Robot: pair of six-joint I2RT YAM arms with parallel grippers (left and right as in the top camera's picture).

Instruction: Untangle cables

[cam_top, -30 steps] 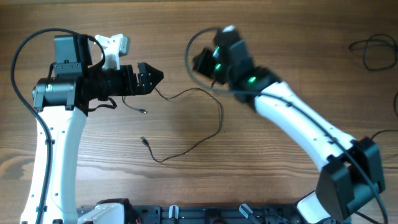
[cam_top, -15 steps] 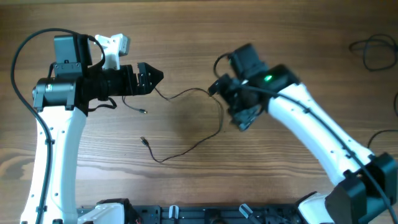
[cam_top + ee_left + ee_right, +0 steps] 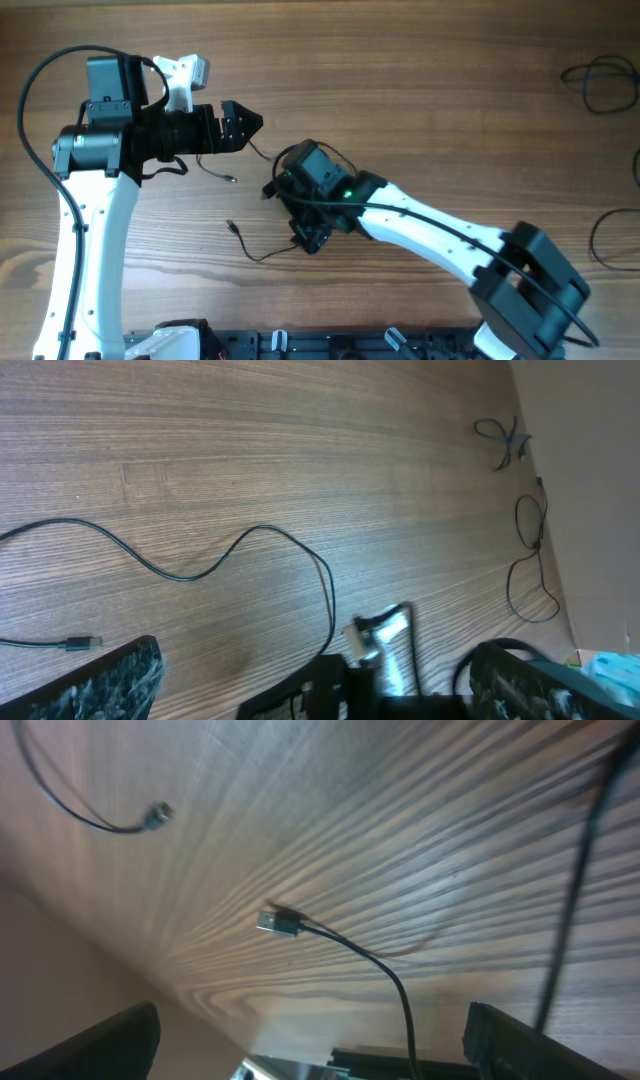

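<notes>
The right arm (image 3: 430, 225) is swinging down from the far middle of the table (image 3: 450, 100) toward the near left, stretching out low across the wood; the right gripper (image 3: 295, 212) is now hanging over the thin cable (image 3: 262, 254), covering the bend that lay bare before; only the cable's near tail and plug (image 3: 231, 226) and parts of its far stretch are showing beside it.
</notes>
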